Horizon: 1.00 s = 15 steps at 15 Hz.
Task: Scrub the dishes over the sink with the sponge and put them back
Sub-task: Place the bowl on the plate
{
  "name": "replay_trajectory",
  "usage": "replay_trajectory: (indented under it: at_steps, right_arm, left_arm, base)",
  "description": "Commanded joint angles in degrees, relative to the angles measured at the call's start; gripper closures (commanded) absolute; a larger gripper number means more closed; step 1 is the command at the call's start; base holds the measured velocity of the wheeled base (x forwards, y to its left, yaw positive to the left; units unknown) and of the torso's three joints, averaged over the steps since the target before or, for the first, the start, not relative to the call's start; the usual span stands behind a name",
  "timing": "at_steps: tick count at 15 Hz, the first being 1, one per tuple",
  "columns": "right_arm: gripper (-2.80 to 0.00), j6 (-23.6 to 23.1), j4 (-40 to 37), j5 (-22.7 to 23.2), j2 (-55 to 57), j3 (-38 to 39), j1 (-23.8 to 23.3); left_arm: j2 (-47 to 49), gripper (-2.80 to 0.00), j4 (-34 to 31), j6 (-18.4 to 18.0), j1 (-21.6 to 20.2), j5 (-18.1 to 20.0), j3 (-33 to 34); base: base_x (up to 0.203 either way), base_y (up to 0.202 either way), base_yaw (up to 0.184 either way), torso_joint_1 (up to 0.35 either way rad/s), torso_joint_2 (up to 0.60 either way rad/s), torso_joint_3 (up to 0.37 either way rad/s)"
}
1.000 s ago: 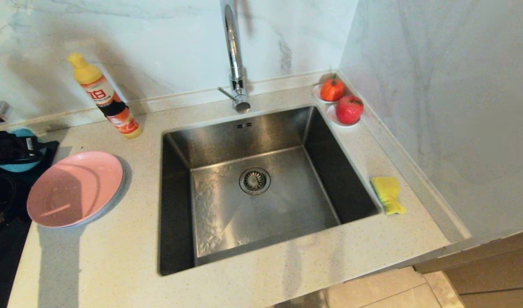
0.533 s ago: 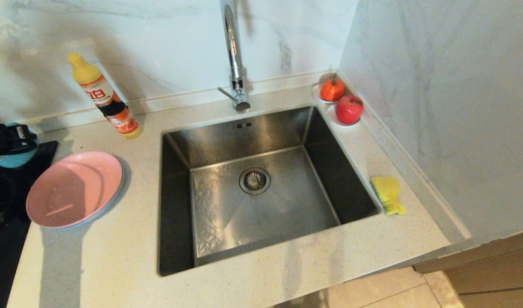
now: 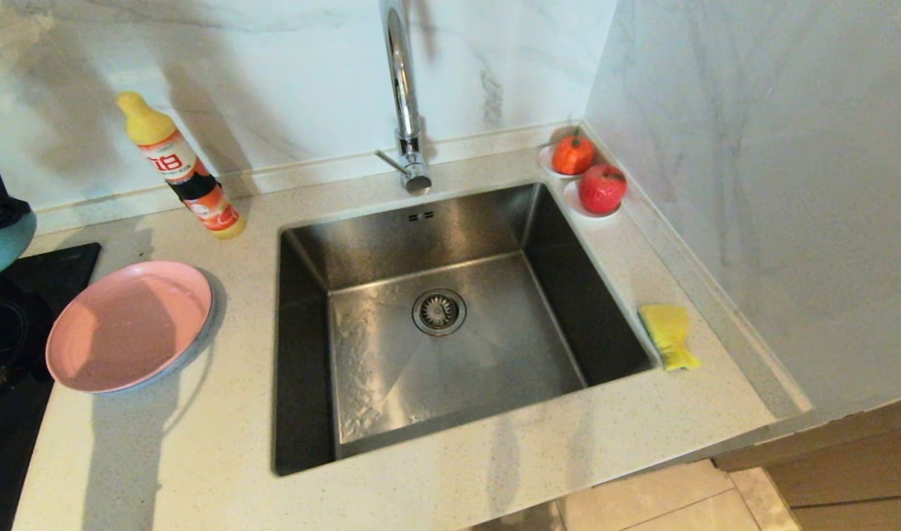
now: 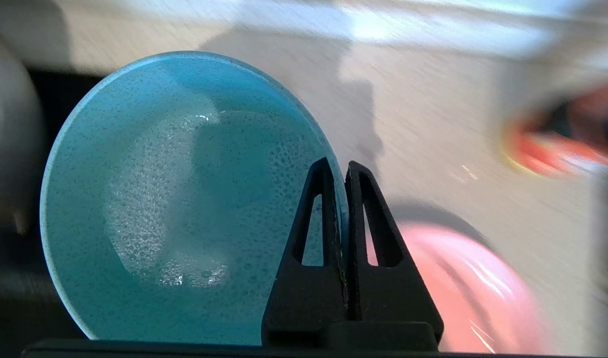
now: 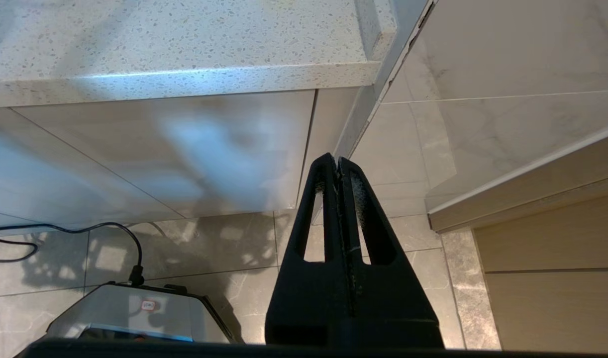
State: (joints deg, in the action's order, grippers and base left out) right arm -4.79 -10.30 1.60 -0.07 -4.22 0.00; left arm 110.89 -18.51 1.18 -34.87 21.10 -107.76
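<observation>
Counted on the worktop (image 3: pixel 436 501): one pink plate (image 3: pixel 130 324) with the rim of one paler plate (image 3: pixel 200 346) showing under its edge, one yellow sponge (image 3: pixel 668 335), one detergent bottle (image 3: pixel 181 169), two small white saucers (image 3: pixel 579 208), each carrying one red fruit (image 3: pixel 602 188). Left gripper (image 4: pixel 340 171): jaws pinched nearly together on a teal bowl's rim, one finger inside the rim, one outside; bowl held off the worktop at the far left of the head view, above a black cooktop (image 3: pixel 23 324). Bowl holds some soapy water with foam bubbles, nothing else in it. Pink plate lies flat just left of the sink (image 3: pixel 450 324), bare. Sink holds only its round strainer drain (image 3: pixel 439 310); tap (image 3: pixel 402 96) stands behind it. Sponge lies on the worktop just right of the sink, touched by nothing. Right gripper (image 5: pixel 338 164): jaws pressed together on nothing, hanging out past the worktop edge over the tiled floor (image 5: pixel 209 248)
</observation>
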Motion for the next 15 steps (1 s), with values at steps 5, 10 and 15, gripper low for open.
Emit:
replay_trajectory:
  at_steps: [5,10,15]
  right_arm:
    - [0.00,0.0,-0.1,0.1,0.1,0.0,0.0]
    - [0.00,0.0,-0.1,0.1,0.1,0.0,0.0]
    - [0.00,0.0,-0.1,0.1,0.1,0.0,0.0]
  left_arm:
    - [-14.9,0.00,-6.1,-0.5,6.8,-0.2,16.0]
    - [-21.5,0.00,-2.3,-4.6,8.5,-0.7,30.3]
    - [-21.6,0.00,9.1,-7.2,8.6,-4.3,41.9]
  base:
    - [0.000,0.000,0.000,0.000,0.00,0.000]
    - [0.000,0.000,0.000,0.000,0.00,0.000]
    - [0.000,0.000,0.000,0.000,0.00,0.000]
